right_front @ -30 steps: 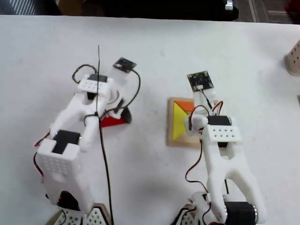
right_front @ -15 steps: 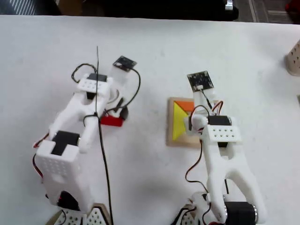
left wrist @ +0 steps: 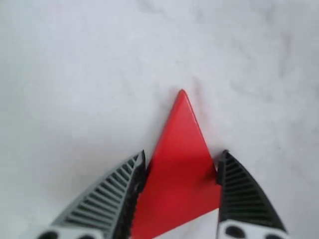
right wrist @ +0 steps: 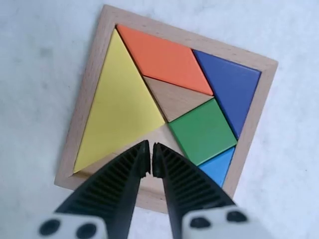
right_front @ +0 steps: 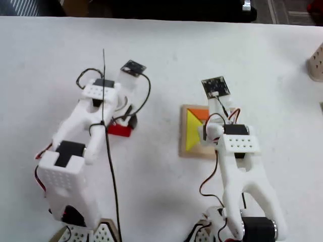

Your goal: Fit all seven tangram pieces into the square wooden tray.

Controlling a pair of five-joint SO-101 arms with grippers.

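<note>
Square wooden tray (right wrist: pixel 87 99) rests flat on the white desk (right_front: pixel 161 60), with six tangram pieces seated inside its rim. A large yellow triangle (right wrist: pixel 117 109) runs along one wall of the tray. An orange parallelogram (right wrist: pixel 164 57) and a dark blue triangle (right wrist: pixel 229 87) lie along the wall farthest from the right arm's base. A natural wood triangle (right wrist: pixel 177 99) and a green square (right wrist: pixel 202 132) sit at the tray's centre. A small light blue triangle (right wrist: pixel 219 167) fills one tray corner. Bare tray floor shows beside the yellow triangle. The right hand (right wrist: pixel 151 147) hangs over that bare patch, narrowed to a thin slit and holding nothing. The red triangle (left wrist: pixel 182 164) is on the desk, well apart from the tray on the left arm's side. The left hand (left wrist: pixel 183 153) is closed against its two sloping edges.
</note>
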